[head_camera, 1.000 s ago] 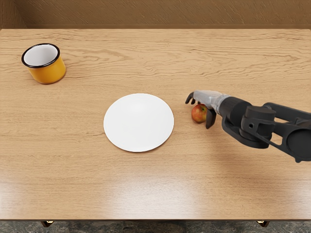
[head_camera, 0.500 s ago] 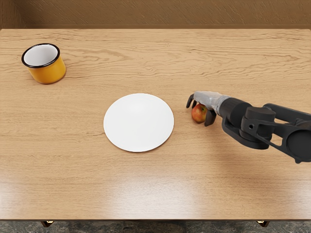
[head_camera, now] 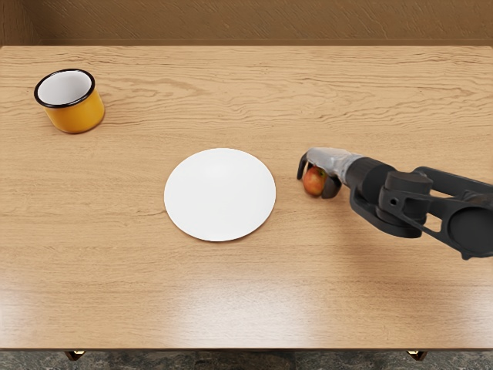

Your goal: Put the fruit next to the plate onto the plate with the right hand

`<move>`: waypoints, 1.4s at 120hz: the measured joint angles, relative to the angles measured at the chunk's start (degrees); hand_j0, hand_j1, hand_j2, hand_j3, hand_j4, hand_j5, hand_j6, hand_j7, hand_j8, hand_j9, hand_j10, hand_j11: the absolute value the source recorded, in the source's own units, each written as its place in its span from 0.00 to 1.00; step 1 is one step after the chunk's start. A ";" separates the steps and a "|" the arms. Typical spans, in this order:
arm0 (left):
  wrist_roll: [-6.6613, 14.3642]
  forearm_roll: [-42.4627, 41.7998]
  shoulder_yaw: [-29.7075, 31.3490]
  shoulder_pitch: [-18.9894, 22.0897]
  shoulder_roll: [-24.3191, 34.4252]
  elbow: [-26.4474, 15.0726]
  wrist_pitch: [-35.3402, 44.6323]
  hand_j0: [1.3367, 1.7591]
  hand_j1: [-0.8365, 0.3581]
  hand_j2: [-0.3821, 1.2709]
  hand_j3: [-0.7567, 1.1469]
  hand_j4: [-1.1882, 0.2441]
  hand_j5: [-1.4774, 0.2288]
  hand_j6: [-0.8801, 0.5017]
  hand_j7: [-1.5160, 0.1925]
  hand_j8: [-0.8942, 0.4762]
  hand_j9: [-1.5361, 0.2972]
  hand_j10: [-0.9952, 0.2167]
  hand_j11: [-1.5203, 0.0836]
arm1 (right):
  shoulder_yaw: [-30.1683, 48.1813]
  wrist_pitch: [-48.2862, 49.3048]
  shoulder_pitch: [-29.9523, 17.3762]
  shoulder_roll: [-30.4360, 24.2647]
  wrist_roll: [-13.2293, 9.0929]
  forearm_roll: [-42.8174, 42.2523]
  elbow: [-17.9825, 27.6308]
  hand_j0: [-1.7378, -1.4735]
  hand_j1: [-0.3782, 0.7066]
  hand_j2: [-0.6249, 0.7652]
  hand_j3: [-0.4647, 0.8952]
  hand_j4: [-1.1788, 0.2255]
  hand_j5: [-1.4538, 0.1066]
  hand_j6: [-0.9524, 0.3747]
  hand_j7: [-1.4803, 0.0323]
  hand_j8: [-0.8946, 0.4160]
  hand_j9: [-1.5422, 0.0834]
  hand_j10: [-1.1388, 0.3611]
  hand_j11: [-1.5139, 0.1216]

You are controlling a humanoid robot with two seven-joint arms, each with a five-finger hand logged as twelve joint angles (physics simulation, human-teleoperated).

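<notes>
Apple (head_camera: pixel 312 182) rests on the tabletop (head_camera: pixel 231 308) just right of the white plate (head_camera: pixel 219 194), not touching it. The right hand (head_camera: pixel 325 164) curls its fingers around the apple, apparently gripping it. A yellow mug (head_camera: pixel 69 102) stands well apart.

Head view, bright and even, diffuse light from above. Table (head_camera: pixel 115 231) wood reads warm, with a broad pale sheen across its near part that washes out the grain. Shadows are soft and short: a thin one under the near rim of the plate (head_camera: pixel 219 194), a faint one at the base of the yellow mug (head_camera: pixel 69 100). Apple (head_camera: pixel 313 181) is partly shaded by the right hand (head_camera: pixel 327 163). Plate is near-featureless white. Back wall is dimmer. Grain is crisp to the corners and the table edges run straight
</notes>
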 joint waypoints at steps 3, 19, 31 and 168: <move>0.00 0.00 0.00 0.00 0.00 0.00 0.00 0.76 0.99 0.23 0.40 0.83 0.87 0.64 0.89 0.65 0.84 0.82 0.95 | 0.00 0.02 -0.01 0.05 -0.01 -0.02 -0.05 0.33 0.57 0.39 0.34 0.45 0.47 0.39 0.51 0.35 0.50 0.39 0.48; 0.00 0.01 0.00 0.00 0.00 0.00 0.00 0.76 0.99 0.23 0.40 0.83 0.87 0.64 0.89 0.65 0.84 0.82 0.95 | 0.06 0.10 -0.04 0.18 -0.02 0.18 -0.24 0.35 0.60 0.45 0.34 0.40 0.38 0.43 0.43 0.39 0.42 0.34 0.40; 0.00 0.01 0.00 0.00 0.00 0.00 0.00 0.76 0.99 0.23 0.40 0.83 0.87 0.64 0.89 0.65 0.84 0.82 0.95 | 0.12 0.11 -0.05 0.22 -0.04 0.29 -0.29 0.35 0.60 0.49 0.34 0.38 0.33 0.43 0.37 0.41 0.37 0.34 0.35; 0.00 -0.01 0.00 0.00 0.00 0.00 0.00 0.76 0.99 0.23 0.40 0.83 0.87 0.64 0.89 0.65 0.84 0.82 0.95 | 4.08 0.57 5.00 10.53 0.03 0.14 2.20 0.37 0.63 0.56 0.34 0.38 0.20 0.47 0.25 0.50 0.24 0.42 0.21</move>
